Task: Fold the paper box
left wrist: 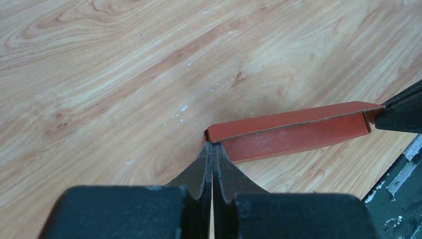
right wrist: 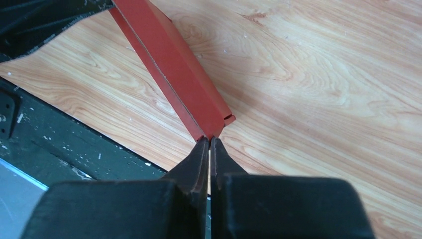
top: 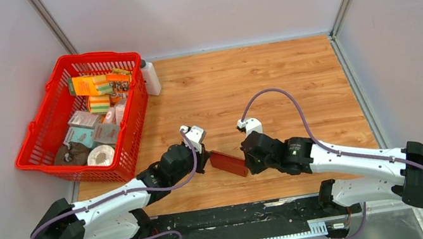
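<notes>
The dark red paper box (top: 229,163) was at the near middle of the wooden worktop (top: 291,74), spanning 2 claws. The left claw (left wrist: 213,145) and right claw (right wrist: 209,139) were each closed tight on 1 end. Uneven pulling could tear the thin card or slip it free.

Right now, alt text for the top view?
Two arms hold a red paper box between them, left gripper and right gripper each shut on one end, over a wooden table. A red basket of packages and a white bottle sit back left.
</notes>
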`<state>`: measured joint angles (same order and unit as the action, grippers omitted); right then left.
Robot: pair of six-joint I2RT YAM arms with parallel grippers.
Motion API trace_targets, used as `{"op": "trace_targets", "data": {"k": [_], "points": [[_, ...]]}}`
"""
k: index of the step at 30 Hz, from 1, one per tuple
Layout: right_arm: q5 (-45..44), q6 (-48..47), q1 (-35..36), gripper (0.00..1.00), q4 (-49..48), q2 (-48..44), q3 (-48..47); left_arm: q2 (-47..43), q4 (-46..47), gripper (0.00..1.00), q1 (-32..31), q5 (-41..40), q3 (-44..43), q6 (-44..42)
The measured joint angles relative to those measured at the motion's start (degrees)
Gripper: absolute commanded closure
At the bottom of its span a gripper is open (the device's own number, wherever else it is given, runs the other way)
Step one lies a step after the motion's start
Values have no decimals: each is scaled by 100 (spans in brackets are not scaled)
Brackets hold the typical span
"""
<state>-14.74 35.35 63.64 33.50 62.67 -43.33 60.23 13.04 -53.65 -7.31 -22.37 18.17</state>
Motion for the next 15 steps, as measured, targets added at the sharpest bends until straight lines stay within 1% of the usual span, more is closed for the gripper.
{"op": "trace_targets", "data": {"k": [15], "points": [[103, 850, -35, 100, 358, 90, -216, 37, -219, 100, -293, -402, -138, -96]]}}
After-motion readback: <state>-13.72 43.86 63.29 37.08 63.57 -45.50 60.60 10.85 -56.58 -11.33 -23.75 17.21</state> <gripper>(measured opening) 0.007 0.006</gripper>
